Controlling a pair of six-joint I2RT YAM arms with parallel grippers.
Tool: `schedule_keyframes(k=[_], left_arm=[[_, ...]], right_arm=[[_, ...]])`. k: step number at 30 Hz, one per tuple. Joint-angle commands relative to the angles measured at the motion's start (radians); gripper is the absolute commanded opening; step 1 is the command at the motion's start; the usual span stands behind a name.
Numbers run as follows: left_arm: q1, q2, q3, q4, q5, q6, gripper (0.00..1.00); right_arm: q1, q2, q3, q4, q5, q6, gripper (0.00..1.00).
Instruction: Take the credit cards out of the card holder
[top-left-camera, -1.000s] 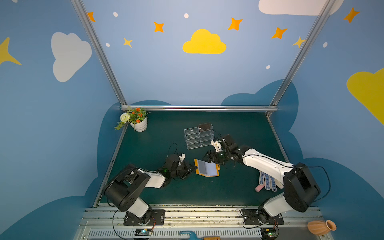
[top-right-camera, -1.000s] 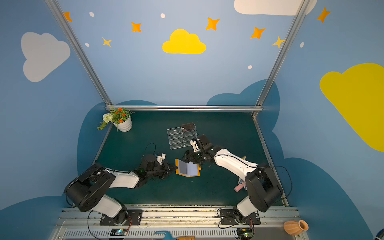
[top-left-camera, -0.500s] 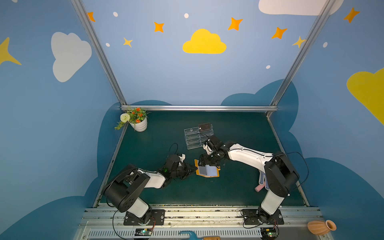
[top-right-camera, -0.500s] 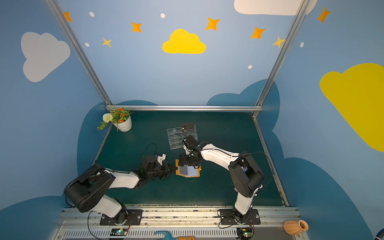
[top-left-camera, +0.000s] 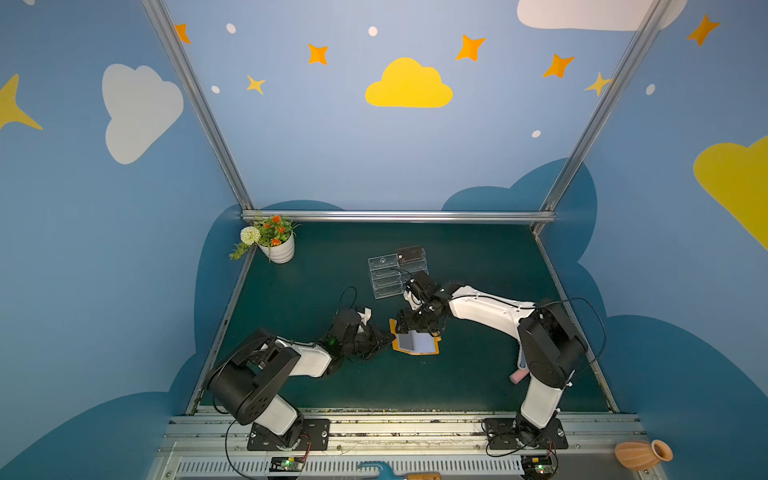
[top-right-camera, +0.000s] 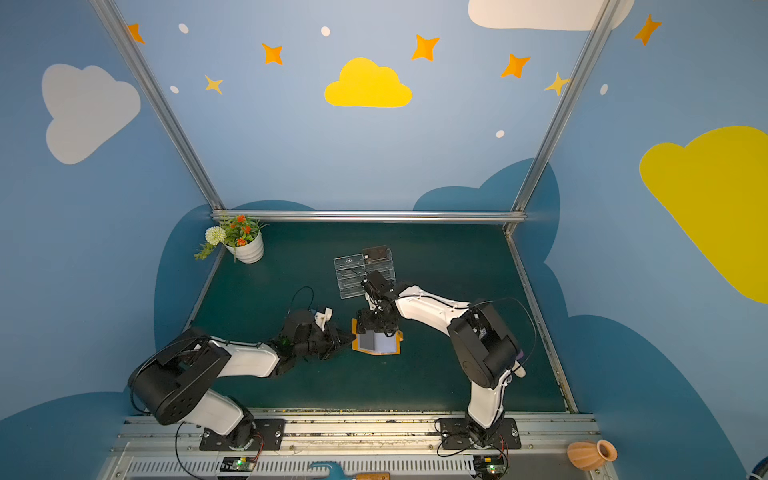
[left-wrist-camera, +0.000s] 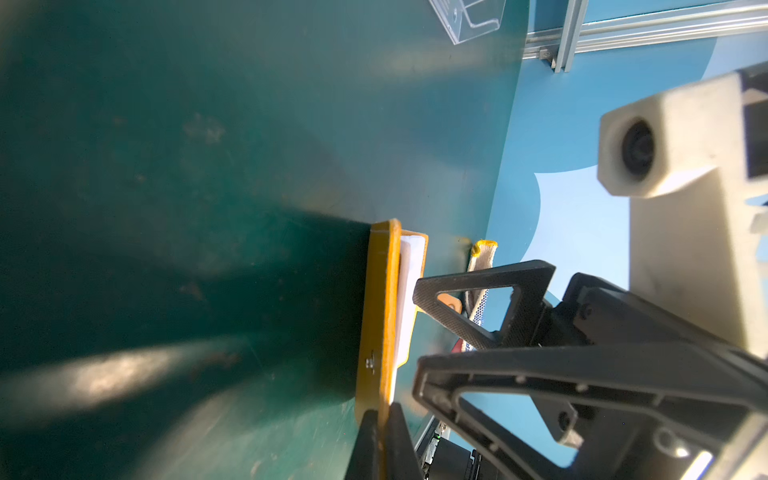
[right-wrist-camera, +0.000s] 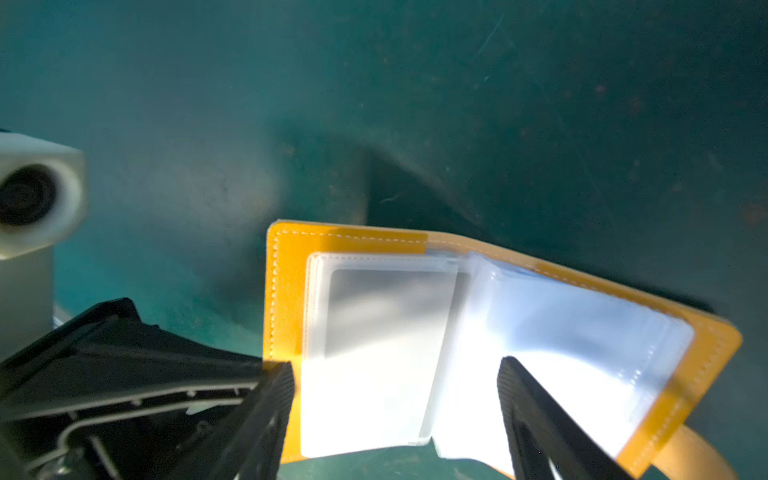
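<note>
The orange card holder (top-left-camera: 417, 348) lies spread open on the green table (top-left-camera: 316, 291), just toward 6 o'clock from the middle. The left gripper (left-wrist-camera: 380, 432), reaching in from 9 o'clock, is pressed together on the edge of the holder's cover and holds it tilted up. The right gripper (right-wrist-camera: 395, 365) hangs over the holder from 12 o'clock with its claw spread wide, one finger on either side of the clear sleeve pages (right-wrist-camera: 582, 332), gripping nothing.

The job looks partly done. A dark card (top-left-camera: 410, 252) rests on the top tier of the clear acrylic stand (top-left-camera: 384, 274), at 12 o'clock from the holder, and is judged to be one already pulled out. At least one sleeved card (right-wrist-camera: 386, 311) remains, showing as a grey rectangle behind the frosted plastic of the page nearest the left gripper. Whether the other sleeves hold more cannot be told through the glare.

The holder is a stitched, booklet-style wallet, its translucent pages fanned up from the spine and its snap tab (right-wrist-camera: 698, 453) trailing loose from the outer edge.
</note>
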Motion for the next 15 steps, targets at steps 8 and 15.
schedule_keyframes(k=[8, 15], left_arm=[[-0.003, -0.028, -0.007, -0.001, -0.009, 0.019, 0.04], [-0.004, -0.023, -0.007, 0.002, -0.011, 0.021, 0.04]], right_arm=[[0.008, 0.039, 0.038, -0.040, 0.025, -0.010, 0.72], [0.007, 0.041, 0.038, -0.052, 0.044, -0.013, 0.68]])
